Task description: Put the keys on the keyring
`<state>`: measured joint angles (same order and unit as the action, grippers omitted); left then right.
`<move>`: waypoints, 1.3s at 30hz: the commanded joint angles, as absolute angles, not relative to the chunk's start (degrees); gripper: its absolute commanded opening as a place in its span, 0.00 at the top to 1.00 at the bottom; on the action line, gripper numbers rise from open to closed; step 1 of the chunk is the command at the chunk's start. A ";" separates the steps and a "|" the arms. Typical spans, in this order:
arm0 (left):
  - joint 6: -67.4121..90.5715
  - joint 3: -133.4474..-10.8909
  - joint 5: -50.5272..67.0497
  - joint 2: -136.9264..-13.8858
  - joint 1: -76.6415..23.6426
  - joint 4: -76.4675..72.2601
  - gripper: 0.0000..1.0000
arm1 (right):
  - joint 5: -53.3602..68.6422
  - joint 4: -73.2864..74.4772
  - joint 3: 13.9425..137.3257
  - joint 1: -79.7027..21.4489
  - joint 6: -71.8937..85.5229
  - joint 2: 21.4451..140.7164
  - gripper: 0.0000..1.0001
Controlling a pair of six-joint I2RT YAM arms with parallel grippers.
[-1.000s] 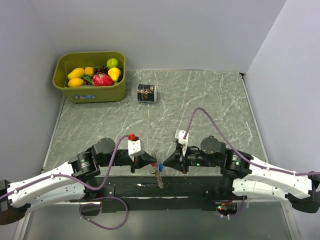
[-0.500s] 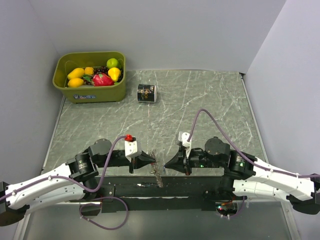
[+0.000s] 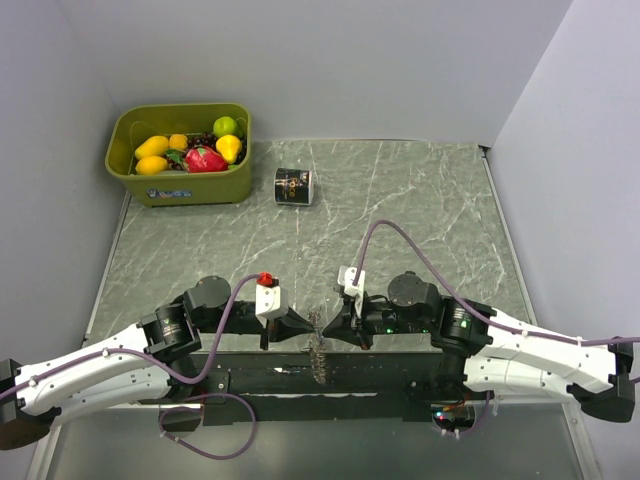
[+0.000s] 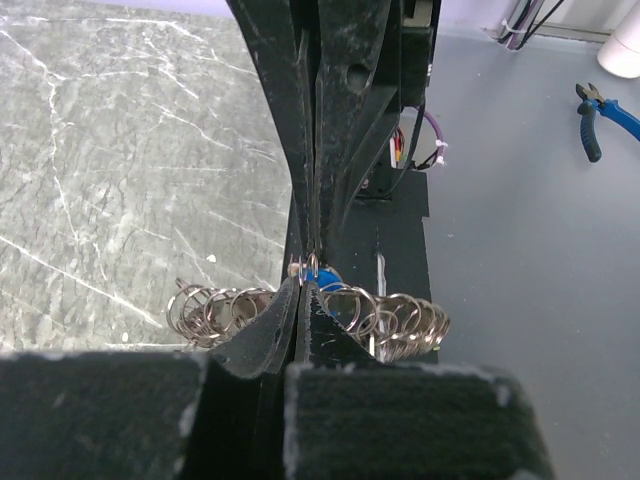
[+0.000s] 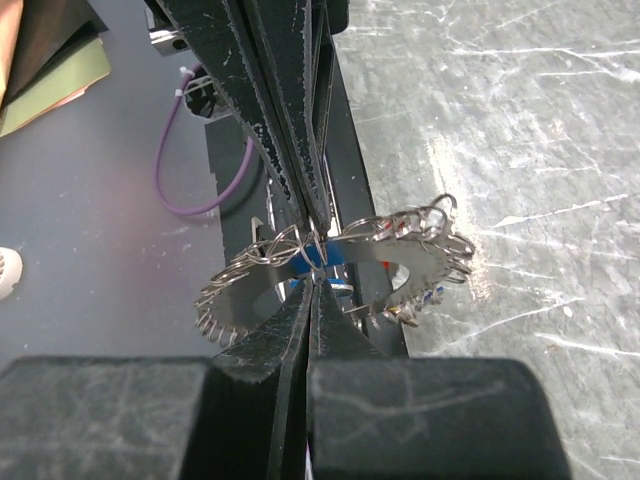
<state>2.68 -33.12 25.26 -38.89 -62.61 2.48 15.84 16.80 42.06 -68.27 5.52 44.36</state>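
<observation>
The keyring (image 3: 318,352), a metal disc fringed with small silver rings, hangs at the table's front edge between my two grippers. It also shows in the left wrist view (image 4: 385,315) and the right wrist view (image 5: 400,262). My left gripper (image 3: 308,329) is shut on the keyring's rim (image 4: 303,284). My right gripper (image 3: 326,328) faces it tip to tip and is shut on a blue-headed key (image 5: 327,258) at the ring's edge (image 5: 313,277). The blue head (image 4: 329,278) peeks out behind the left fingertips. Other keys are hard to tell apart among the rings.
A green bin (image 3: 180,190) of toy fruit stands at the back left. A small black labelled can (image 3: 293,186) lies beside it. Both arm bases and a purple cable (image 3: 215,440) lie along the black strip at the near edge.
My right gripper backed off to the right, then came back left until its tip met the keyring. My left gripper stayed shut on the ring and shifted only slightly.
</observation>
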 commanded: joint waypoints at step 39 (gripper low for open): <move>0.62 -35.51 24.44 -40.61 -62.67 2.73 0.99 | 16.52 14.85 48.16 -68.56 2.99 47.46 1.00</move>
